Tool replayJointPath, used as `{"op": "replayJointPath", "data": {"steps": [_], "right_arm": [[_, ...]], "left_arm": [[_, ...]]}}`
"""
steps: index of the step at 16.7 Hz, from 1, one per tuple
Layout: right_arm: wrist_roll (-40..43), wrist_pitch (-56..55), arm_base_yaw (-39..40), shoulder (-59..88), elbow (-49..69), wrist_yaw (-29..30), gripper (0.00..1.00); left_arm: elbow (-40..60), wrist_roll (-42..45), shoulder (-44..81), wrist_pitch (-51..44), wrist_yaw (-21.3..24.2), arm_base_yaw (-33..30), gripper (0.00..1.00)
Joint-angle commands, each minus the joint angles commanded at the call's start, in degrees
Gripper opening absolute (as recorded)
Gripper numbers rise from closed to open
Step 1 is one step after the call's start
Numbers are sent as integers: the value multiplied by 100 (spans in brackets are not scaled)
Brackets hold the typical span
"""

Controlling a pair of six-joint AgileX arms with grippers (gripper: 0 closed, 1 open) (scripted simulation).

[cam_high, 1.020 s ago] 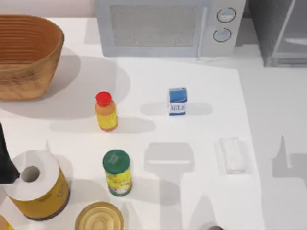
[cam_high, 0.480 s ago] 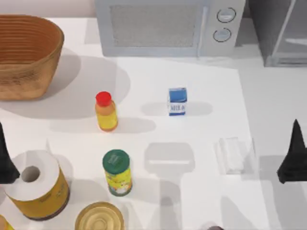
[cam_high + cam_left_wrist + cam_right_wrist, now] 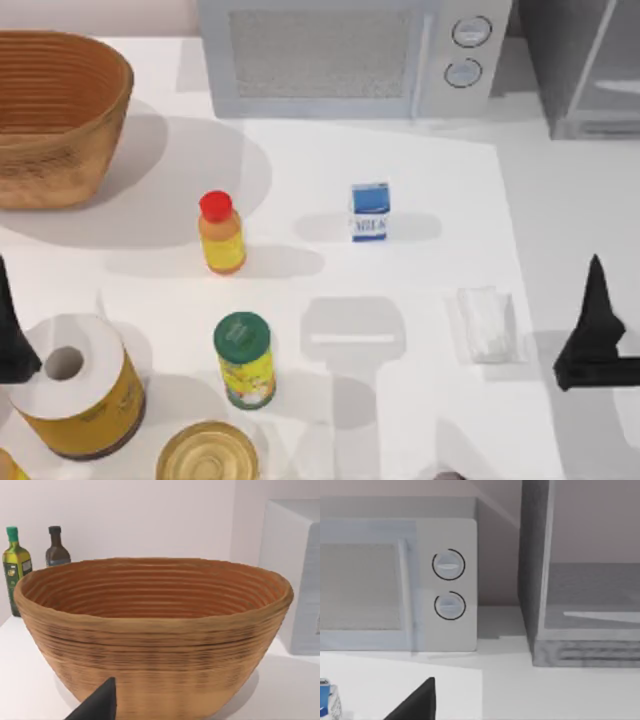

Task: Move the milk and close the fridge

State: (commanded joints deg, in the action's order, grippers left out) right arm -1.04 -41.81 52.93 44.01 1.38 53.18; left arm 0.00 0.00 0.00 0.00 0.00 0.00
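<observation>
Near the tabletop's [image 3: 420, 180] middle, the milk [image 3: 369, 211] stands upright before the microwave [image 3: 350, 55]. At the right edge hovers the right hand [image 3: 592, 340], well apart from it; whether its fingers are open is unclear. Back right stands the fridge [image 3: 585, 60]. Left hand [image 3: 12, 335] sits at the left edge.

Top view looks straight down; the left wrist view faces low toward the basket, the right toward the microwave
</observation>
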Motion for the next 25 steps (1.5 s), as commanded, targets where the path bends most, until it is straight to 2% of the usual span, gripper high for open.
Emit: {"op": "replayJointPath", "data": {"steps": [4,7,11,19,25], "right_arm": [[-2,-90,-27,179,107,-18,100],[-38,-443,-60,910,551,-64,100],[-184,-1143,-136,2716,1462,-201,100],[-517,-2676,-410,7385,3608,-733,100],[-513,-3409,-530,8801,4624,-994,100]], "left_arm": [[0,0,0,0,0,0,100],[0,0,0,0,0,0,100],[0,0,0,0,0,0,100],[0,0,0,0,0,0,100],[0,0,0,0,0,0,100]]}}
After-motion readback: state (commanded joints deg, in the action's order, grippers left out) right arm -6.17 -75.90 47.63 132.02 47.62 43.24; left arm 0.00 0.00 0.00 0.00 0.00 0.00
